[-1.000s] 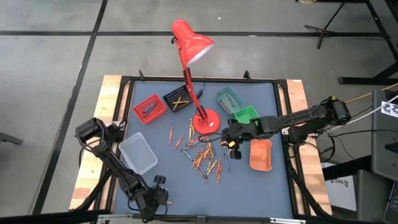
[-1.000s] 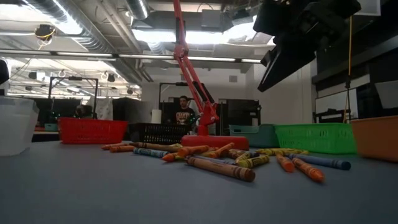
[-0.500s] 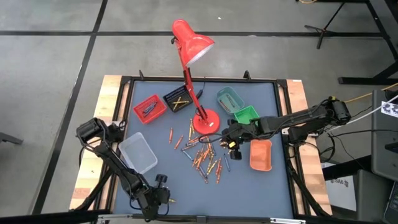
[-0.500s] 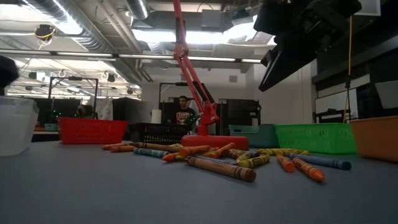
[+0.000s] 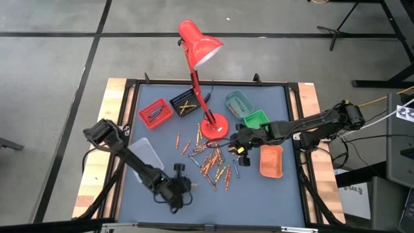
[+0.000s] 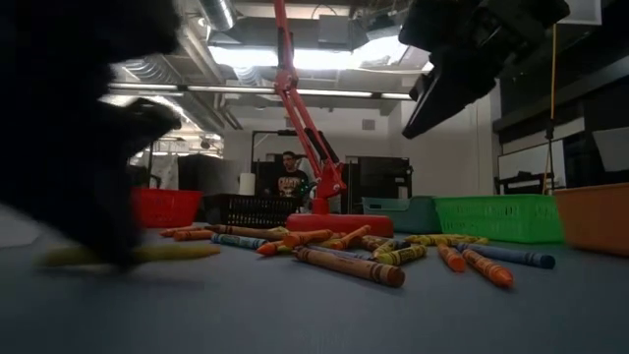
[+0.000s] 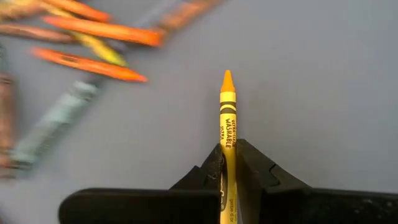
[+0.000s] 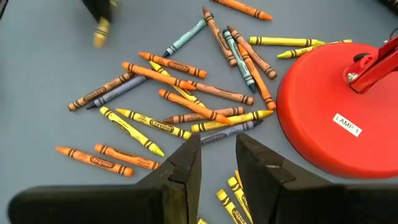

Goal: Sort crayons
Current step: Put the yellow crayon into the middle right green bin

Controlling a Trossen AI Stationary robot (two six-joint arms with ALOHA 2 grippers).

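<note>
Since a second ago the left arm has swung from the table's near-left corner toward the middle, and its left gripper (image 5: pixel 182 188) now sits over bare table just short of the crayon pile (image 5: pixel 212 160). Its fingers (image 7: pixel 211 171), slightly apart a second ago, are now closed on a single yellow crayon (image 7: pixel 227 134), which sticks straight out past the fingertips. In the low view the arm now fills the left side as a dark blur that covers the clear bin, which stood in plain sight before.

The right gripper (image 5: pixel 237 147) has not moved. It hangs above the right edge of the pile, beside the red lamp base (image 5: pixel 214 125), with its fingers (image 8: pixel 186 168) parted and nothing between them.

The loose crayons lie scattered in the middle of the table, in front of the lamp base, unchanged. A red tray (image 5: pixel 155 112) and a black tray (image 5: pixel 184 103) stand toward the far left. A teal tray (image 5: pixel 238 102) and a green tray (image 5: pixel 255 119) stand on the far right, with an orange tray (image 5: pixel 272 161) nearer on the right. The clear bin (image 5: pixel 150 154) lies partly under the left arm. Bare table stays open along the near edge and at the near right.
</note>
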